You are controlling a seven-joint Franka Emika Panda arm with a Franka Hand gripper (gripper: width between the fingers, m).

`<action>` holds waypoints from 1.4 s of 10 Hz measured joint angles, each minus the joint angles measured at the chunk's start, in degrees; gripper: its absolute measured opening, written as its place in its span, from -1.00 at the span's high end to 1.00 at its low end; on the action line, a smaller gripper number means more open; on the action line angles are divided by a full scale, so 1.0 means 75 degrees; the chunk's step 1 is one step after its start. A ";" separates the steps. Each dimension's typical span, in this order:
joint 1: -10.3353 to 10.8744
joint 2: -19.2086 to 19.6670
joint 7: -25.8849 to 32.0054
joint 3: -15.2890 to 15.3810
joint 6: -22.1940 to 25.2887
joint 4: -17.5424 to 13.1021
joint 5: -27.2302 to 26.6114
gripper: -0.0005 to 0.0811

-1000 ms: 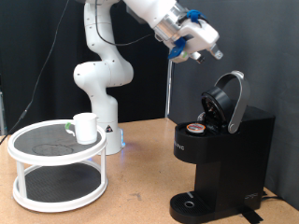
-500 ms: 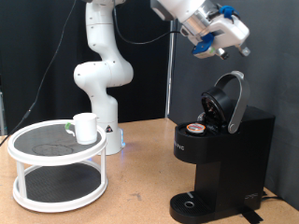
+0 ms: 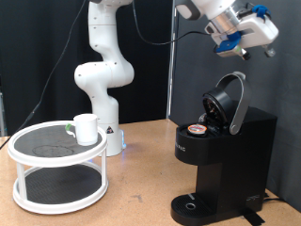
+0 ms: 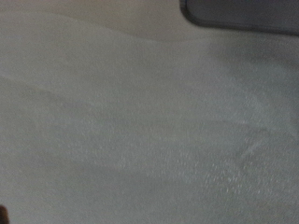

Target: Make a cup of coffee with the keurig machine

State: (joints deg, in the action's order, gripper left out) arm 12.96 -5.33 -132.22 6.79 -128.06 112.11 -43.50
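Observation:
The black keurig machine (image 3: 224, 155) stands at the exterior view's right with its rounded lid (image 3: 231, 102) hinged open. A pod (image 3: 198, 129) sits in the open chamber. The white cup (image 3: 87, 128) stands on the top shelf of a white round rack (image 3: 38, 155) at the exterior view's left. My gripper (image 3: 252, 36) is high in the air, above the open lid and slightly to its right, far from the cup. Nothing shows between its fingers. The wrist view shows only a blurred pale grey surface and a dark corner (image 4: 238, 11); no fingers show there.
The robot's white base (image 3: 103, 85) stands behind the rack. The handle of the cup on the rack is green-marked. The wooden table (image 3: 141, 193) spreads between rack and machine. A dark curtain hangs behind.
My gripper has moved to the exterior view's right, from above the machine's left side to above the lid's right side. The lid, pod and cup have not moved.

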 joint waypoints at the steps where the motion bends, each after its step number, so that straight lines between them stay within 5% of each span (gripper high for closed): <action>1: 0.0040 0.0157 -0.0211 0.0134 -0.0034 -0.0176 0.0246 -0.81; 5: 0.0206 0.0800 -0.0868 0.0599 0.0078 -0.0765 0.1259 -0.81; 6: 0.0209 0.0852 -0.0867 0.0626 0.0191 -0.0777 0.1333 -0.50; 7: 0.0204 0.0863 -0.0848 0.0624 0.0277 -0.0757 0.1375 -0.50; 8: 0.0197 0.0853 -0.0761 0.0614 0.0288 -0.0714 0.1380 -0.17; 9: 0.0172 0.0807 -0.0639 0.0590 0.0220 -0.0622 0.1373 -0.17; 11: 0.0071 0.0584 -0.0446 0.0507 0.0133 -0.0323 0.1362 0.61; 12: 0.0006 0.0460 -0.0399 0.0450 0.0181 -0.0160 0.1356 0.61; 13: -0.0043 0.0370 -0.0360 0.0391 0.0257 -0.0028 0.1353 0.91; 14: -0.0094 0.0284 -0.0283 0.0332 0.0324 0.0113 0.1346 0.96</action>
State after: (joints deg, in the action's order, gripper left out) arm 12.25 -3.20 -134.35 9.28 -125.63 112.96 -33.41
